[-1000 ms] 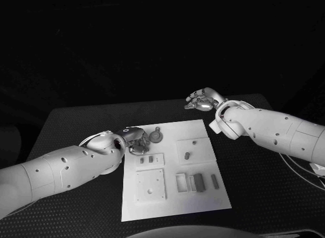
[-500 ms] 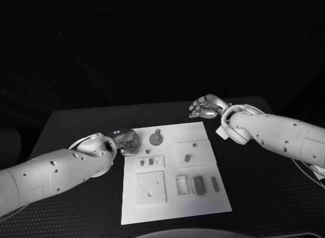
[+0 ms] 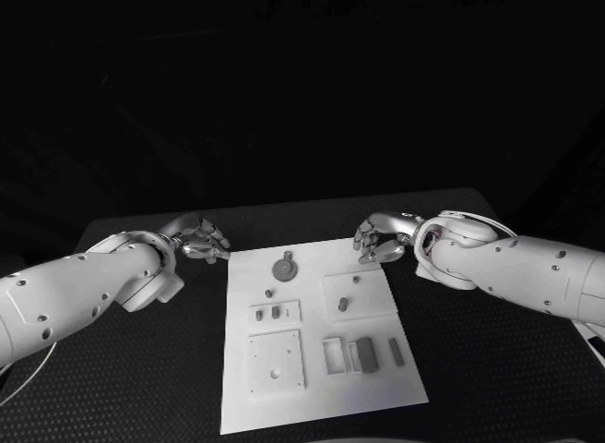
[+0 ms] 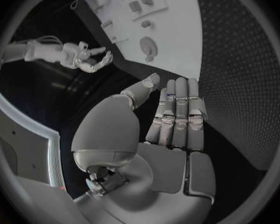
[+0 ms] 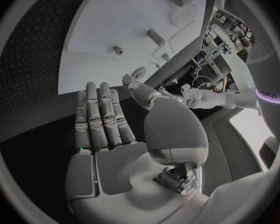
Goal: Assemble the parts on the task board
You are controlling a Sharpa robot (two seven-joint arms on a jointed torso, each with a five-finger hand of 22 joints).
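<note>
The white task board (image 3: 316, 277) lies in the middle of the black table. On it lie grey parts: a round disc with a tab (image 3: 285, 269), a short peg (image 3: 344, 302), two small pieces (image 3: 266, 314) in a square block, and a dark bar (image 3: 366, 354) beside a frame. My left hand (image 3: 200, 238) hovers just off the board's far left corner, open and holding nothing. In the left wrist view its fingers (image 4: 177, 119) lie straight, side by side. My right hand (image 3: 380, 238) hangs at the board's far right corner, also open; its fingers (image 5: 102, 119) are flat and bare.
A square plate with small holes (image 3: 276, 362) sits at the board's near left. A slim bar (image 3: 395, 350) lies near its right edge. Textured black table (image 3: 143, 369) surrounds the board on all sides.
My left hand has drawn back from beside the round disc to the table left of the board. My right hand has come nearer, to the board's far right corner.
</note>
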